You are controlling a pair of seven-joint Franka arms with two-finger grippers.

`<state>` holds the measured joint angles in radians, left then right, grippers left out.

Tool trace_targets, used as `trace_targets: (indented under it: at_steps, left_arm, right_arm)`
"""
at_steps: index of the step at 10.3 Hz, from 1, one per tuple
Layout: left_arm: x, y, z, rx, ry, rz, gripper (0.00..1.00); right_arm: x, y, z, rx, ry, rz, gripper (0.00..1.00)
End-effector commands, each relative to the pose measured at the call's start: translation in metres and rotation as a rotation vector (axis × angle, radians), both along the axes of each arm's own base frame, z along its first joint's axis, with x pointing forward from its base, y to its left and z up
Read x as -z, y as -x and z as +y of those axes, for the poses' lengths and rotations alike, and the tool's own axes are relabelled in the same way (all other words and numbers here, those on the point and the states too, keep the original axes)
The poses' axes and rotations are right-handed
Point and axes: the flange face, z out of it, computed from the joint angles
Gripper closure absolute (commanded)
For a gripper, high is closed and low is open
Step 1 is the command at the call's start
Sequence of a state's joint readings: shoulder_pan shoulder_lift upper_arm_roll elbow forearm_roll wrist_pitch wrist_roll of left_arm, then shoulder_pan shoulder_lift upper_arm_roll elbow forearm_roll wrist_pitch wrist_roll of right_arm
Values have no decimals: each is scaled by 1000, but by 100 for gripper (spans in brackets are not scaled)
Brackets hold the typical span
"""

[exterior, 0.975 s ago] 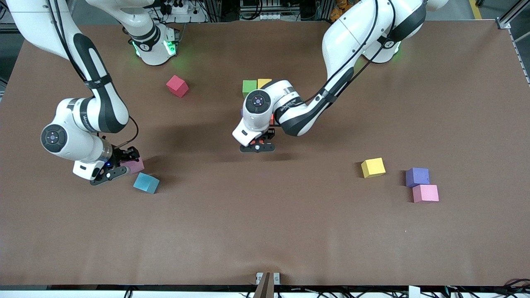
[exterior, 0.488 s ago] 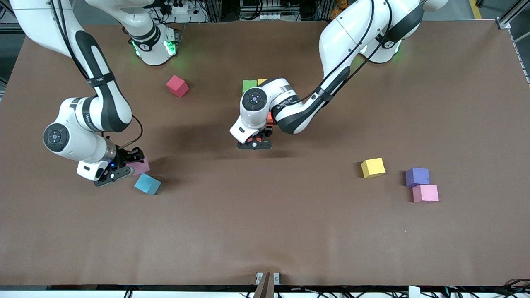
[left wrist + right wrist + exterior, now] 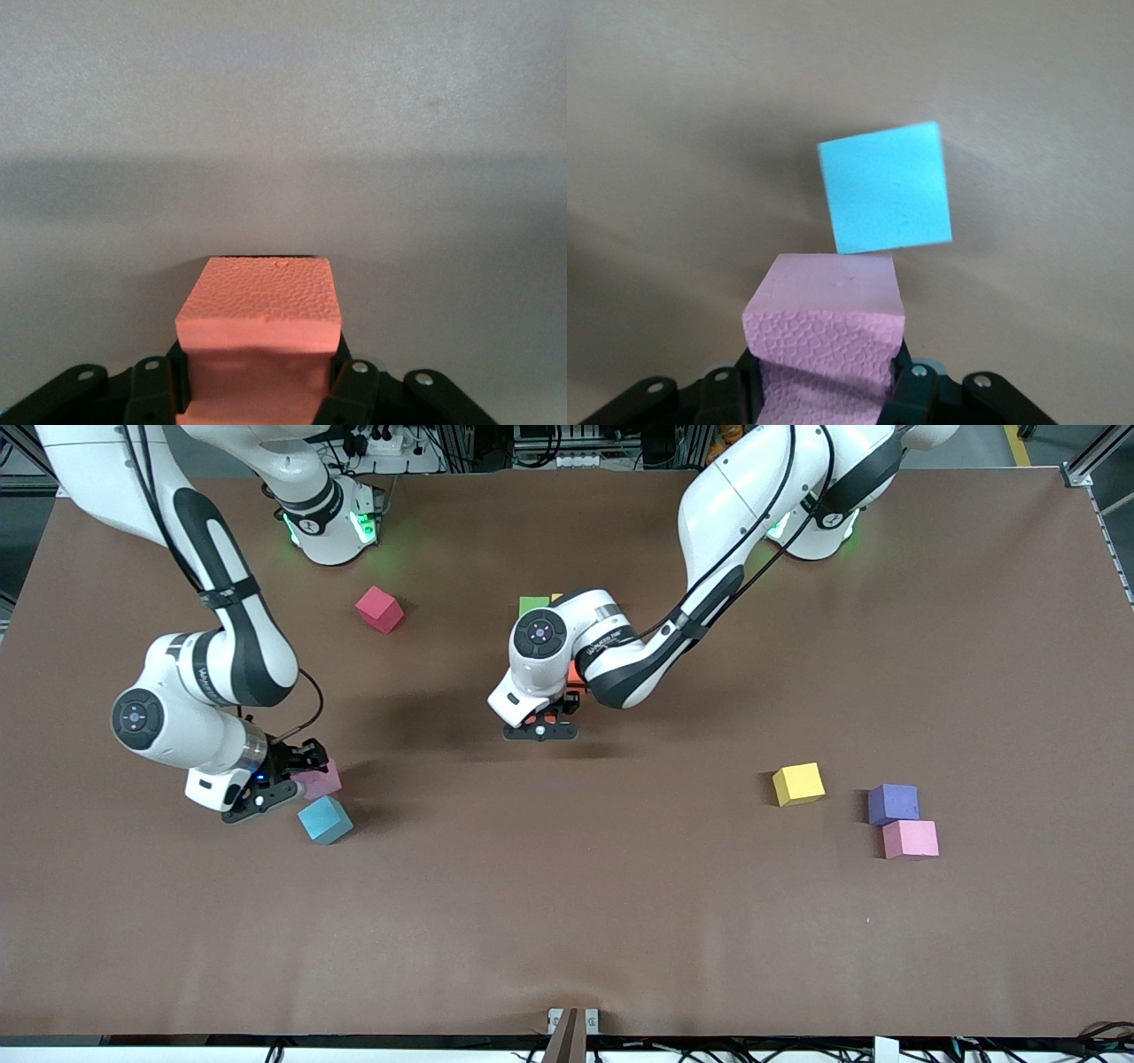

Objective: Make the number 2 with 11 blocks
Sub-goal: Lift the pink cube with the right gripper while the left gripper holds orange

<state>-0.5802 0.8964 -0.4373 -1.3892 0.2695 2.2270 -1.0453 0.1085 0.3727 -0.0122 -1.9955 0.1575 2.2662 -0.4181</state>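
Front view: my left pincer grips an orange block at centre frame, below the green block; my right pincer, centre-left, grips a pink block beside the blue block. Left wrist: orange block clamped. Right wrist: pink clamped. The 2 looks barely begun; most blocks lie scattered on the desk.

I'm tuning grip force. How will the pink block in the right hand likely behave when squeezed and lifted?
The pink block looks soft: its sides pinch in where the right hand clamps it, so it probably compresses rather than slips. The pebbled foam texture suggests good friction and low weight. Its flat faces should keep it from rolling.
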Motion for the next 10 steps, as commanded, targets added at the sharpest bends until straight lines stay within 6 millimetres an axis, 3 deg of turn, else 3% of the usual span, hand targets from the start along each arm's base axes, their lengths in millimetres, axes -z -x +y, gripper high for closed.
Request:
trace_targets:
  at_steps: [1, 4, 10]
  left_arm:
    - [1, 2, -6, -21, 7, 11, 72]
    - [4, 5, -8, -20, 6, 20, 72]
    - [6, 12, -11, -11, 1, 25, 71]
  right_arm:
    - [-9, 5, 8, -11, -19, 39, 100]
    - [-25, 6, 11, -15, -22, 57, 100]
    - [-18, 5, 23, -5, -19, 46, 100]
